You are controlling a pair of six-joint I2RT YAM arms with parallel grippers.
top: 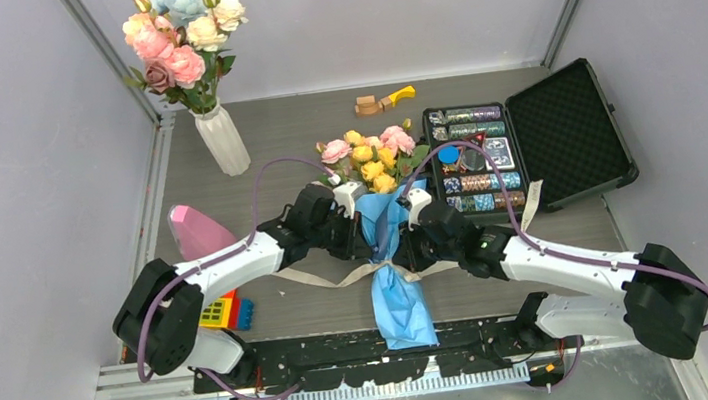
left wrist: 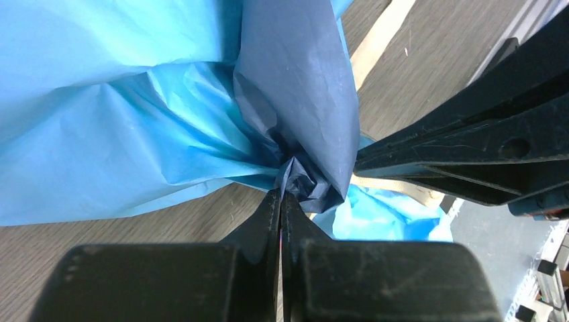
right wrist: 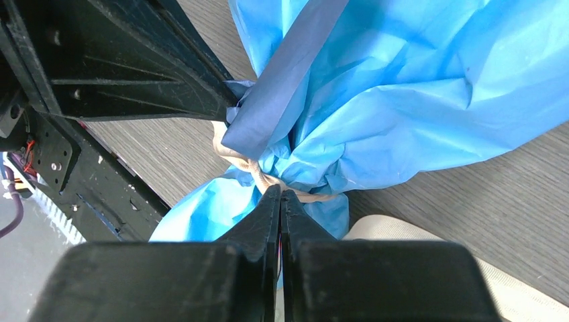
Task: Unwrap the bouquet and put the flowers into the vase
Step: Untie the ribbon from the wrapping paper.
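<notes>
Left of the bouquet, the vase holds big blooms; right, an open case holds chips — grey table, pale walls — left gripper closed tight, right gripper nipping the cream ribbon.

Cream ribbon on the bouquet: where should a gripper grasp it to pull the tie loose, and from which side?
Probably the left tail of the cream ribbon, from above near its free end: it lies flat on the table, clear of the blue paper wrap, while the tie is half hidden in the waist.
</notes>
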